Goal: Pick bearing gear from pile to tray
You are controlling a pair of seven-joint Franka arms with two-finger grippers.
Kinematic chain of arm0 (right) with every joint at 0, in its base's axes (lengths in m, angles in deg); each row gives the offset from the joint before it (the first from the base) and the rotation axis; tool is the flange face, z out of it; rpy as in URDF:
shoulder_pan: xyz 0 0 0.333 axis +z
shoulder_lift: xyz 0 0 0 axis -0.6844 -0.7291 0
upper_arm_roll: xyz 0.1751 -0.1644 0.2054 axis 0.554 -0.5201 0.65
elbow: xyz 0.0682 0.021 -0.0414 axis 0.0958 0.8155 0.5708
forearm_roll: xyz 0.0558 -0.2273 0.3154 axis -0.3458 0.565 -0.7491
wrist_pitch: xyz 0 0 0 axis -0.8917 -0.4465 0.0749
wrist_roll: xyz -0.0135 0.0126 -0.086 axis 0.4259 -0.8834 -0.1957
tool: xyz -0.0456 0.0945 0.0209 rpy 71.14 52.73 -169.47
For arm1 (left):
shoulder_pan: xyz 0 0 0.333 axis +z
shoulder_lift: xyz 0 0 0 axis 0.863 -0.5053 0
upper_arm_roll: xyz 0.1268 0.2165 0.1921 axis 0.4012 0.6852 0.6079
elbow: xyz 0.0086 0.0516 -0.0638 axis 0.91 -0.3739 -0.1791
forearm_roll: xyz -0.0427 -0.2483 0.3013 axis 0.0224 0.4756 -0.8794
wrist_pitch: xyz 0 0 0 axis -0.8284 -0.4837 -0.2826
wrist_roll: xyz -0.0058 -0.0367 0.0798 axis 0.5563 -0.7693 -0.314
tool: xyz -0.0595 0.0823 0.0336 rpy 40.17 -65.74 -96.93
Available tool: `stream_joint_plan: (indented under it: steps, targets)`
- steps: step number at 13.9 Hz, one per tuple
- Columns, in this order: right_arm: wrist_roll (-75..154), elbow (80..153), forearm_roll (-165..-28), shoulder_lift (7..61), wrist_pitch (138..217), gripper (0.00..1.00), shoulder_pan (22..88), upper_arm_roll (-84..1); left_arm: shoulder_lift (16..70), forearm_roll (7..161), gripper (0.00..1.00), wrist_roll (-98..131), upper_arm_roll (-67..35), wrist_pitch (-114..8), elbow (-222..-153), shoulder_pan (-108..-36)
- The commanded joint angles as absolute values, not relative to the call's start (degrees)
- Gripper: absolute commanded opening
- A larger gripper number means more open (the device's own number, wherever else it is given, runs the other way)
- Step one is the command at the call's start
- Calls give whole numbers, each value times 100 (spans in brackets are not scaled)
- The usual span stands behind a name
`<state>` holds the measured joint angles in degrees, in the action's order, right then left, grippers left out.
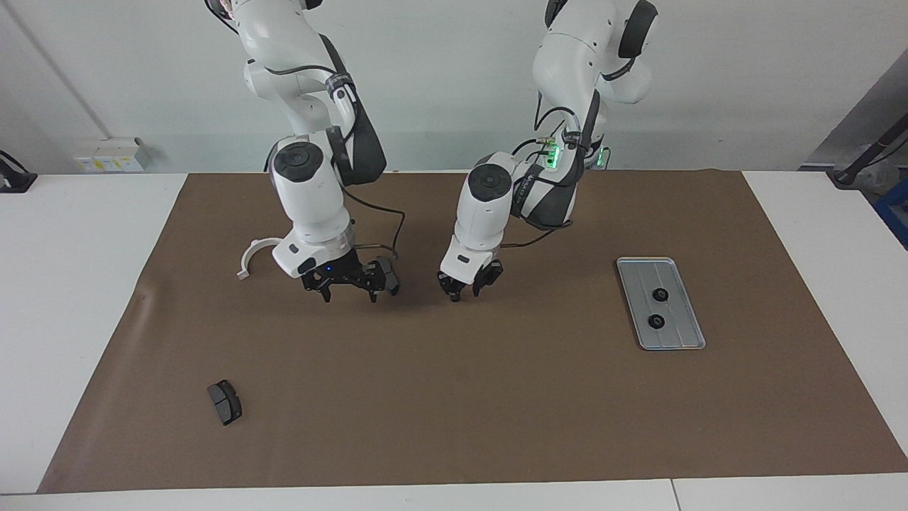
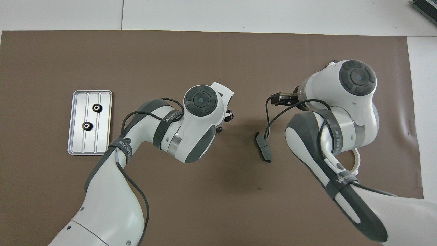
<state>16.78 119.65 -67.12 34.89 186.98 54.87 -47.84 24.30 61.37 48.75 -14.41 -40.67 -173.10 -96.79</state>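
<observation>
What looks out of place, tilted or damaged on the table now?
Nothing looks damaged or spilled. Two gears sit in the tray, and a third is on the mat by the left gripper. Only one dark grey pad lies alone, farther from the robots than the other parts, toward the right arm's end.

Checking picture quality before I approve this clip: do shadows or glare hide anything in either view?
Facing view: even light, only soft shadows on the brown mat under the left gripper and right gripper; the flat silver-grey metal tray shows no glare, and its two black round gears read clearly. Overhead view: equally soft shadows, no glare.
</observation>
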Motion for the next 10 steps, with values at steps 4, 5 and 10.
stream_joint_plan:
  steps: [4, 5, 10]
  targets:
    - [2486, 12098, -6732, 3566, 18790, 100, 4751, -4711, 2004, 5676, 46, 5480, -1347, -3985, -16927, -9964]
    - [2679, 12124, -6732, 3566, 18816, 100, 4628, -4711, 2004, 5684, 46, 5489, -1347, -3994, -16918, -9964]
    - [2848, 11897, -6661, 3495, 18825, 100, 4214, -4737, 2004, 5632, 46, 5577, -1347, -4056, -16944, -9973]
